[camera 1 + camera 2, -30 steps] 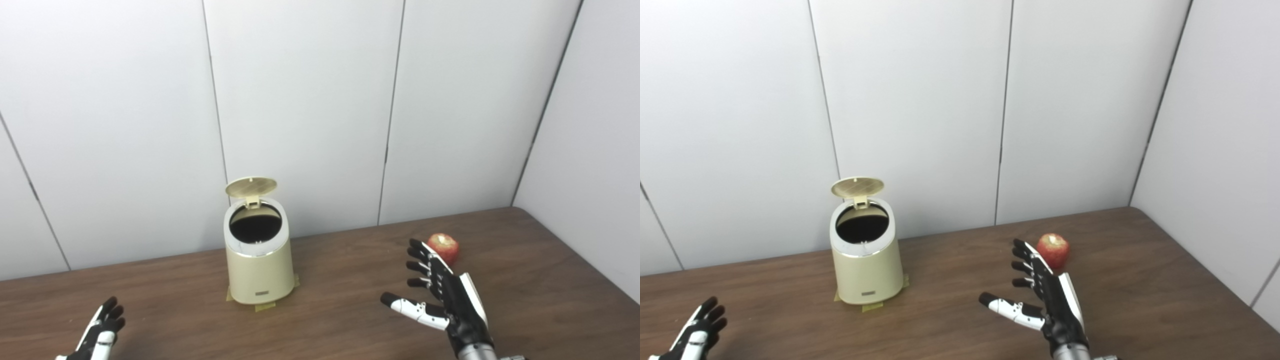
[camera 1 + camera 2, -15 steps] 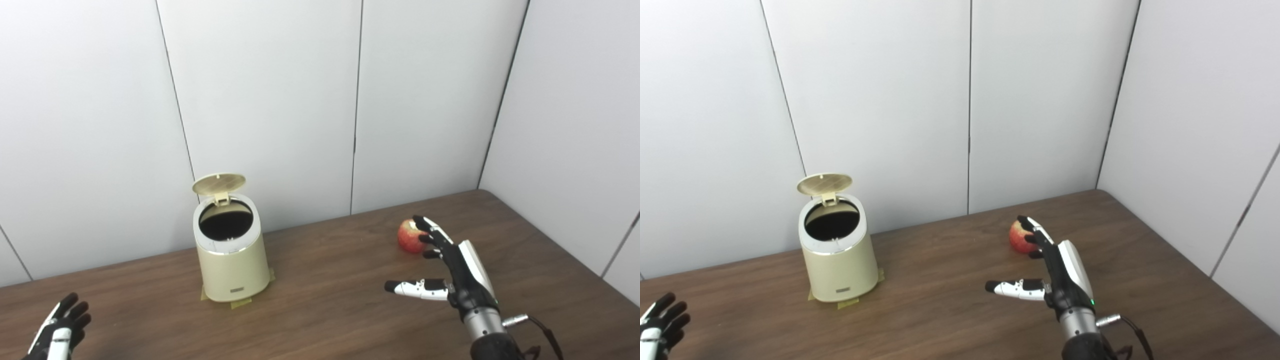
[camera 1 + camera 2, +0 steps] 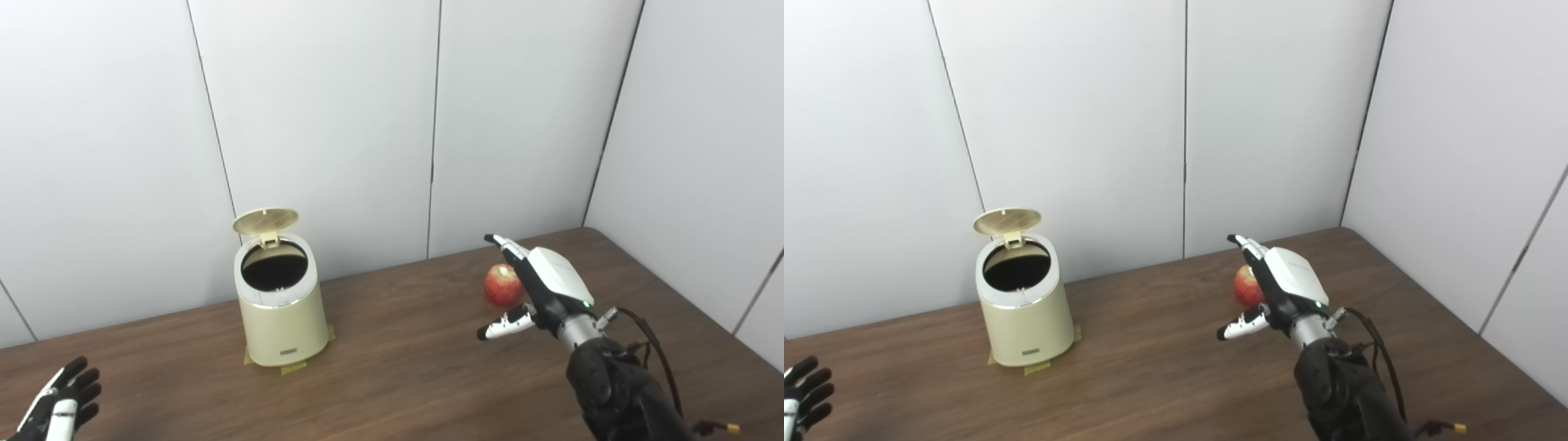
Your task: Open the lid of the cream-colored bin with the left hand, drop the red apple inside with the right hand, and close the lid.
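Note:
The cream-colored bin point(image 3: 282, 324) stands on the brown table point(image 3: 398, 367) near the back wall, its round lid point(image 3: 265, 220) tipped up at the rear and its dark inside showing. A red apple point(image 3: 502, 285) rests on the table to the right. My right hand point(image 3: 539, 288) hovers open just to the right of and above the apple, fingers stretched past it, thumb pointing left, not touching it. My left hand point(image 3: 58, 404) sits open at the bottom left corner, far from the bin, partly cut off by the frame.
Yellow tape pieces point(image 3: 294, 367) hold the bin's base to the table. White wall panels point(image 3: 343, 122) close the back and the right side. The table's right edge point(image 3: 698, 294) runs diagonally behind my right arm.
My right hand has reached forward, from beside the apple to above it, turning palm-down. The camera has shifted right. The left hand stays low at the corner.

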